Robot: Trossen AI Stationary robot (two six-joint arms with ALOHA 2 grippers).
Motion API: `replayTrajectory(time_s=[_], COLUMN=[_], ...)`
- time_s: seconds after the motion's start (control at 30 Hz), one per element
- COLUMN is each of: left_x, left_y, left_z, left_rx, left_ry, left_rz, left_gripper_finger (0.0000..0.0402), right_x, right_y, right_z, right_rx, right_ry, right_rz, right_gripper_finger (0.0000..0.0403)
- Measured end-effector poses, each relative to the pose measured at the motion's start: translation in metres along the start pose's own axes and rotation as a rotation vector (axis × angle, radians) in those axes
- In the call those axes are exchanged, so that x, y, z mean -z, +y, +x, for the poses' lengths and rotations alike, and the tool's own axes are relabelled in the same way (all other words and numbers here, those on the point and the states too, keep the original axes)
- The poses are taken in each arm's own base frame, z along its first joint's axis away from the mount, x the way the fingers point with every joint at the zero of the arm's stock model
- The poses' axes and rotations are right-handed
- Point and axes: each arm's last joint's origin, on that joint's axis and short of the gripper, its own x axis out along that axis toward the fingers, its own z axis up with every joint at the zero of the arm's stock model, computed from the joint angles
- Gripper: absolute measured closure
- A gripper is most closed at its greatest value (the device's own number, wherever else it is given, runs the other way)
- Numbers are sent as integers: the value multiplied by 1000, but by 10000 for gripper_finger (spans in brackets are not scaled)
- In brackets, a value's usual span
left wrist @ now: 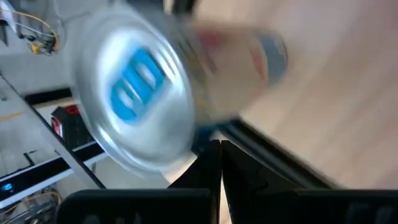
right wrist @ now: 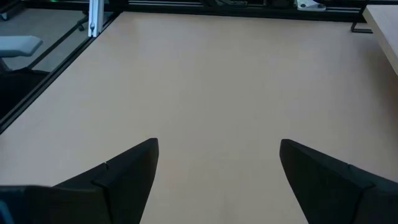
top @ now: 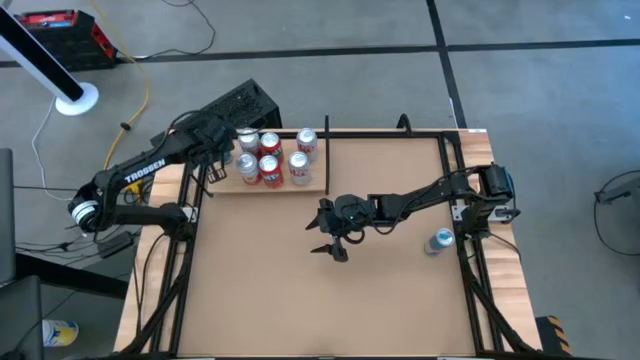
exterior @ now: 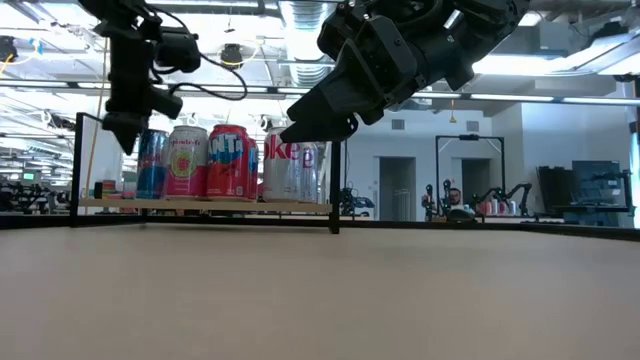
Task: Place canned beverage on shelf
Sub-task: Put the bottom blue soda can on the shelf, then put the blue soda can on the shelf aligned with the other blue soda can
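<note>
**Shelf at the far left of the table, cans upright on it**

Room first: we see a wide bare stretch of brown table (top: 300,290) in front of the shelf (top: 315,188) and around the right gripper (top: 331,247), with black frame rails running along the table's left and right edges. The shelf sits against the far edge, left of centre, and its thin black rods rise at the corners, one post standing at its right end in the low view.

The shelf is a pale-wood panel, its long axis running left to right along the table's far edge. On it we count several cans (top: 270,160), all upright with their tops facing the overhead camera; in the low view they stand in a close row, red, pink and blue-labelled. One more can (top: 441,239), blue and silver, stands off the shelf near the table's right edge, just beside the right arm's base.

The left gripper (top: 222,152) hovers at the shelf's left end, next to the cans. In its wrist view its fingers (left wrist: 214,163) meet with nothing between them, and a silver can top with a blue tab (left wrist: 138,84) shows blurred just beyond.

The right gripper hangs above mid-table, fingers (right wrist: 124,171) spread wide, holding nothing.
</note>
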Motion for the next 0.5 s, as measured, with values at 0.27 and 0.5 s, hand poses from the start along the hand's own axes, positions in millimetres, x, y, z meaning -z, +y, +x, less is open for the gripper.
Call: replayTrajectory(time_s=[0.27, 0.5], left_x=[18, 45], left_y=[-9, -12], left_z=[-23, -66], left_rx=[24, 84], left_ry=[-10, -262], left_rz=[45, -40], left_gripper_finger=[401, 402], right_x=[0, -7], right_y=[0, 0], right_z=[0, -1], right_rx=[-1, 1], right_ry=[0, 31], right_rz=[0, 127], right_gripper_finger=[44, 44])
